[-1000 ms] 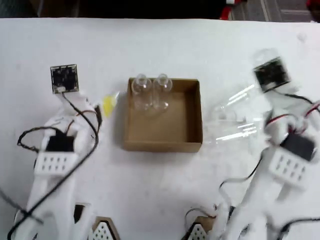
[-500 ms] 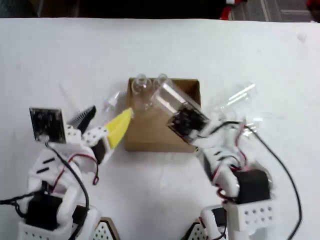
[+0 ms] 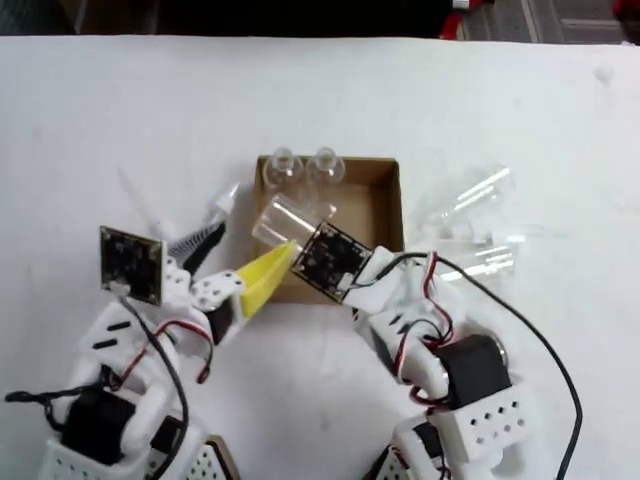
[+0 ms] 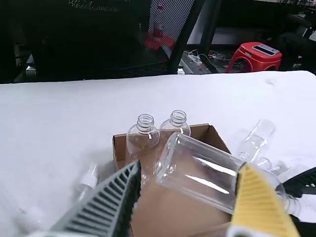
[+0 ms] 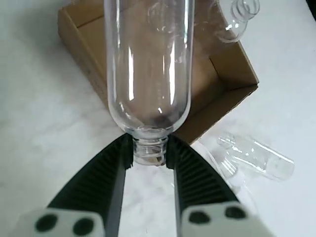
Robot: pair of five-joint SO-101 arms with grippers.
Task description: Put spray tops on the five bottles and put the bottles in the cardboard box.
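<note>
**High view.** A white table (image 3: 500,100) spans the frame, with a dark strip of room along its far edge. The cardboard box (image 3: 390,215) sits open at mid-table. Two upright bottles (image 3: 283,170) stand side by side in its far-left corner. The held bottle (image 3: 280,222) is tilted, with its base over the box's left part. The left gripper (image 3: 252,240) is beside the box's near-left corner with its jaws spread. Its yellow finger (image 3: 262,280) lies just beside the held bottle; contact cannot be determined. Loose bottles (image 3: 470,195) lie on their sides to the right of the box. A spray top (image 3: 222,205) lies on the table to the left of the box.

**Left wrist view.** The left gripper (image 4: 190,172) is wide apart, and the held bottle (image 4: 207,170) shows between its grey finger (image 4: 111,197) and the yellow one. Behind it the upright bottles (image 4: 143,138) show open threaded necks. Beyond the table (image 4: 59,113), the room is dark, with a black frame (image 4: 190,24) and a red stool (image 4: 259,52).

**Right wrist view.** The right gripper (image 5: 150,154) is clamped on the neck of the held bottle (image 5: 148,69), whose body extends over the cardboard box (image 5: 232,96). Loose bottles (image 5: 256,158) lie on the table (image 5: 39,108) just beside the box.
</note>
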